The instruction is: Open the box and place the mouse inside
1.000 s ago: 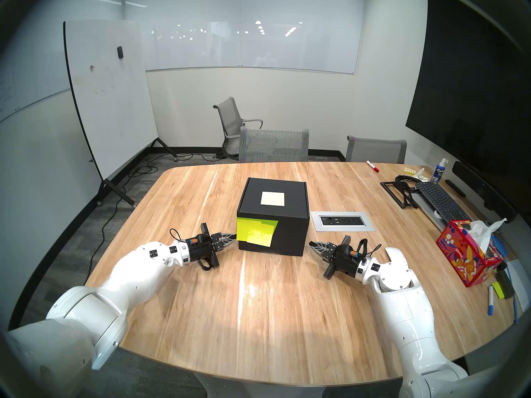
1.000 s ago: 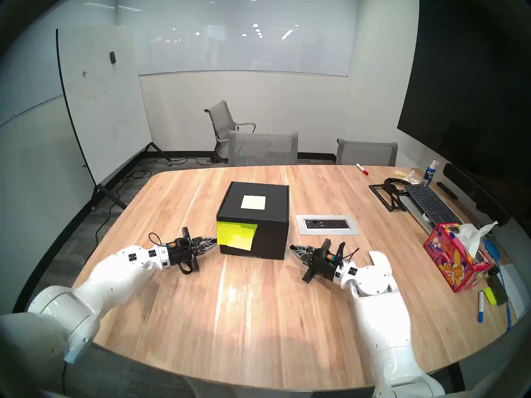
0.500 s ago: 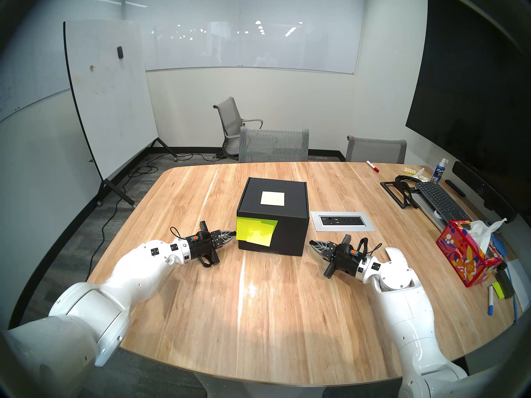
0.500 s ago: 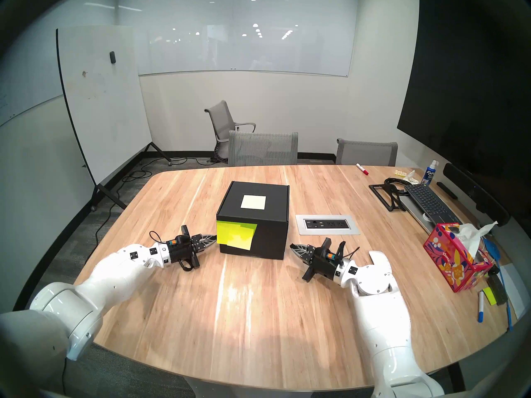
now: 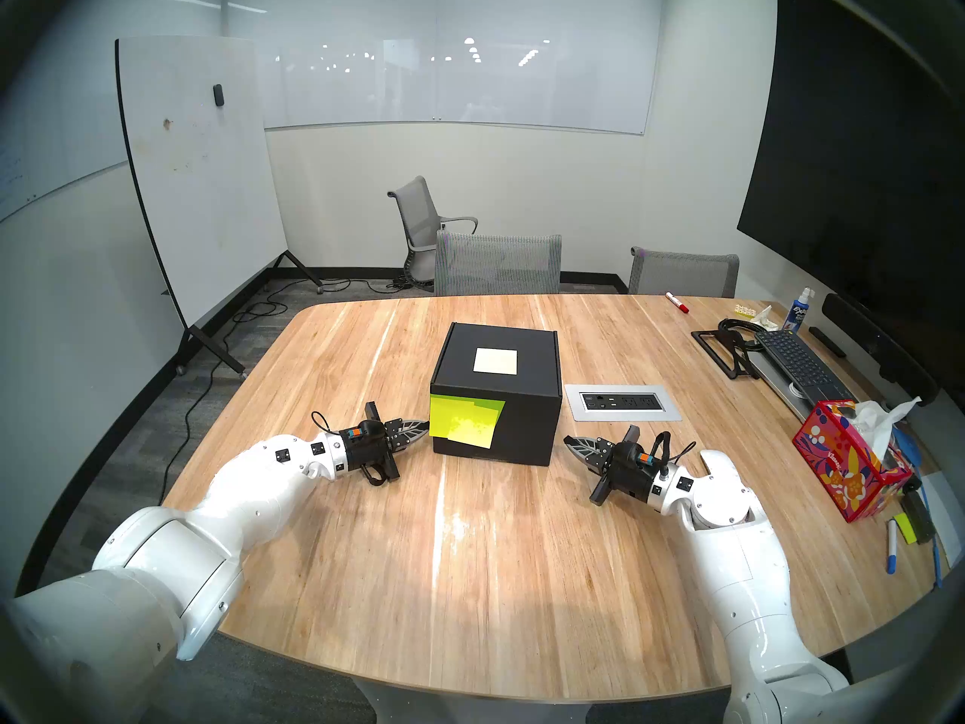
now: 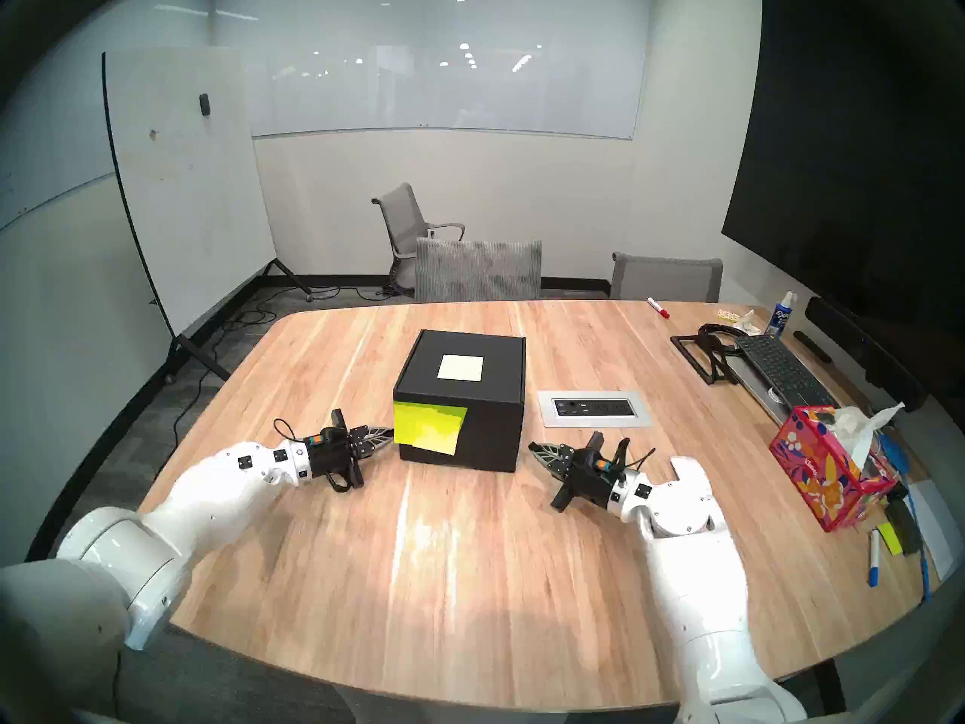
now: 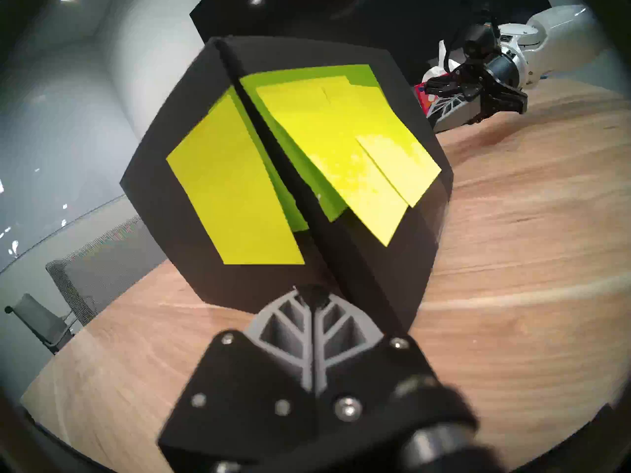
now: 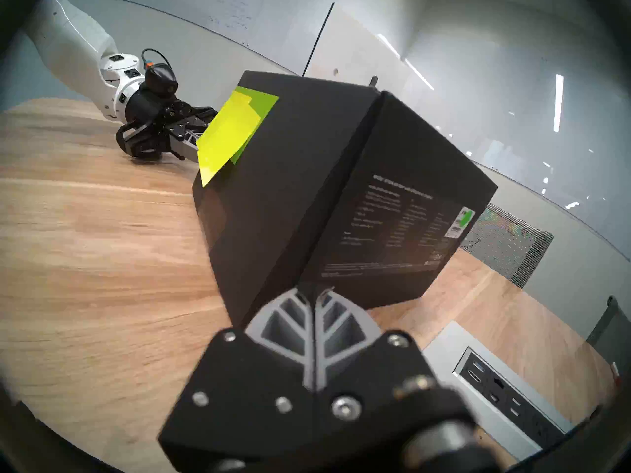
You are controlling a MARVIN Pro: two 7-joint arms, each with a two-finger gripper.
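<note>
The black box point(image 5: 527, 420) stands closed in the middle of the wooden table point(image 5: 470, 576), with a pale square note point(image 5: 495, 361) on its lid and neon yellow-green sticky notes point(image 5: 465, 426) on its near left corner. It also shows in the other head view point(image 6: 491, 430), the left wrist view point(image 7: 420, 230) and the right wrist view point(image 8: 307, 196). My left gripper point(image 5: 424, 424) is shut and empty, its tip at the box's left near corner. My right gripper point(image 5: 567, 440) is shut and empty, just off the box's right near corner. The mouse is out of view.
A power outlet plate point(image 5: 621, 402) is set in the table right of the box. A pink patterned tissue box point(image 5: 848, 469), keyboard point(image 5: 796, 362), markers point(image 5: 892, 545), a spray bottle point(image 5: 797, 311) and a black stand point(image 5: 723, 353) crowd the right edge. Grey chairs point(image 5: 498, 264) stand behind the table.
My left arm has crept slightly forward, keeping its gripper tip at the box corner. The right arm has barely moved. The box has stayed put.
</note>
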